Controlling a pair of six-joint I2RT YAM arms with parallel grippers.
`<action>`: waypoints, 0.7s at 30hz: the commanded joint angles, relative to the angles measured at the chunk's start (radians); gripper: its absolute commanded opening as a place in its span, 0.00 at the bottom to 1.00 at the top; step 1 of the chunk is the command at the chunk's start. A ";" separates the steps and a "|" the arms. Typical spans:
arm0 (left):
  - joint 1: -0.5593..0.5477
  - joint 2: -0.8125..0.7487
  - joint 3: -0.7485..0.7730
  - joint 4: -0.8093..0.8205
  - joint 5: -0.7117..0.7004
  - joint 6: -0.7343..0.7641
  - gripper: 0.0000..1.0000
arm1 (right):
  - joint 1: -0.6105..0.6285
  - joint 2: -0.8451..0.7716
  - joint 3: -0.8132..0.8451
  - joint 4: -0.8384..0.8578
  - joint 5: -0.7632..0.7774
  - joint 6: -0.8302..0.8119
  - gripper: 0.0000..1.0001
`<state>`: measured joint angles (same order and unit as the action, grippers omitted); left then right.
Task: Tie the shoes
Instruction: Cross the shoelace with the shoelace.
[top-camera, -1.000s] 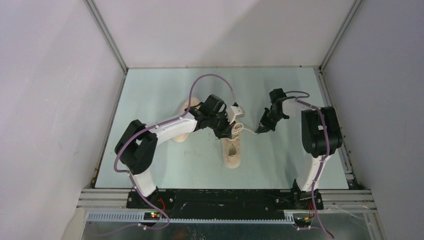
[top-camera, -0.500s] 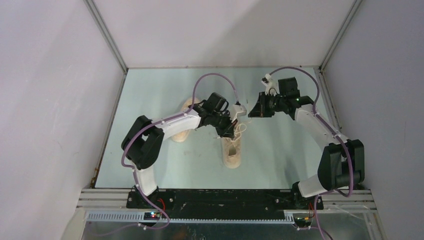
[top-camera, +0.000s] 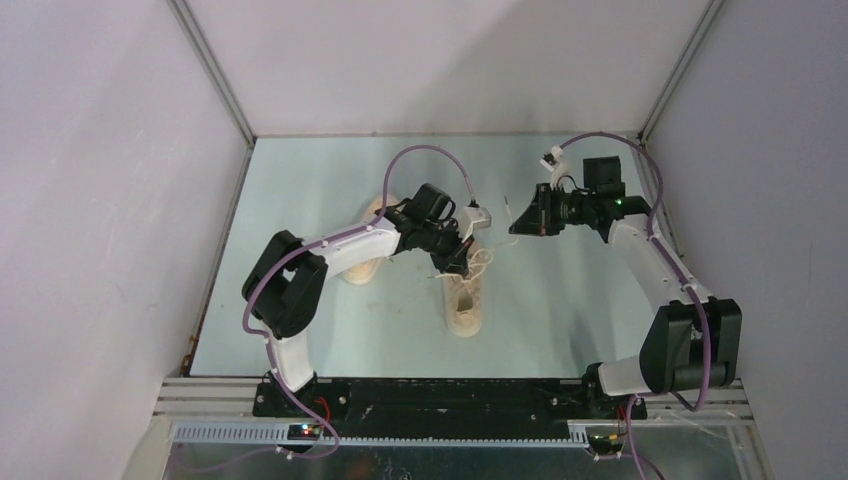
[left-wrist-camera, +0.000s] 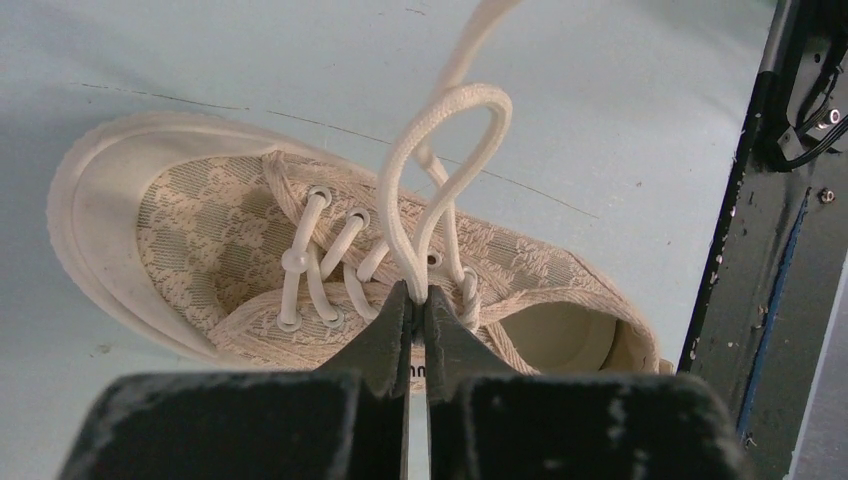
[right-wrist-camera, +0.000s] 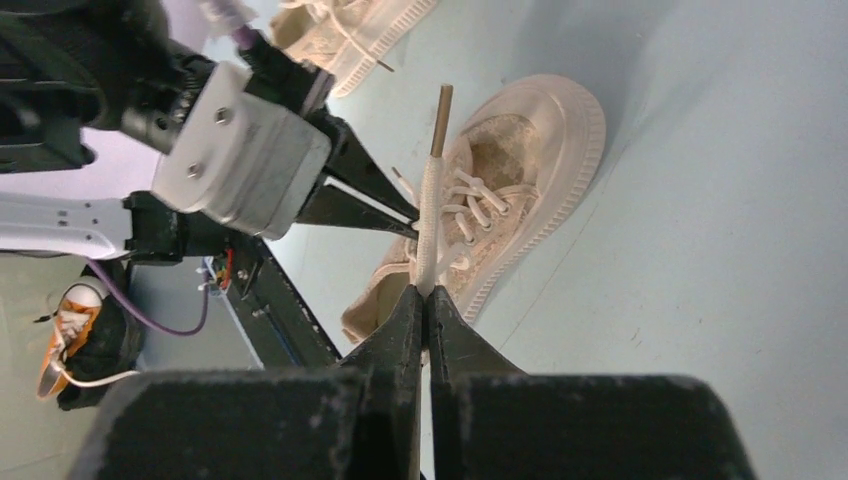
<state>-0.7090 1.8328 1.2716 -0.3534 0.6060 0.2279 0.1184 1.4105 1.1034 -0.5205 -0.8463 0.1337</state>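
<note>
Cream shoe (top-camera: 465, 312), toe to far wall (top-camera: 440, 60); left tool (left-wrist-camera: 416, 300), right tool (right-wrist-camera: 424, 295) tight on laces (left-wrist-camera: 440, 150)

Two cream fabric sneakers (top-camera: 466, 312), soles down, off-white laces (left-wrist-camera: 440, 150) loose

Cream checker-weave shoes (left-wrist-camera: 200, 230) w/ off-white laces (left-wrist-camera: 455, 95), pale blue table (left-wrist-camera: 650, 120)

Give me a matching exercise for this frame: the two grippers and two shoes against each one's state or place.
1. left gripper
2. right gripper
3. right shoe
4. left shoe

a. partly hidden under the left arm
b. shut on the lace loop
c. shut on the lace end
d. in plain view, laces lifted

Pairs: 1-b, 2-c, 3-d, 4-a
</note>
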 joint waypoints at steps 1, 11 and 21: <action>0.006 -0.044 -0.012 0.044 -0.009 -0.019 0.02 | -0.012 -0.049 -0.003 0.003 -0.148 -0.050 0.00; 0.006 -0.060 -0.030 0.059 -0.059 -0.033 0.02 | -0.019 -0.076 -0.004 -0.099 -0.301 -0.181 0.00; -0.008 -0.051 -0.005 0.045 -0.090 -0.040 0.03 | 0.036 -0.040 -0.004 -0.038 -0.391 -0.118 0.00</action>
<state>-0.7113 1.8194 1.2434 -0.3241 0.5526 0.1978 0.1329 1.3643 1.0954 -0.6060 -1.1759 -0.0154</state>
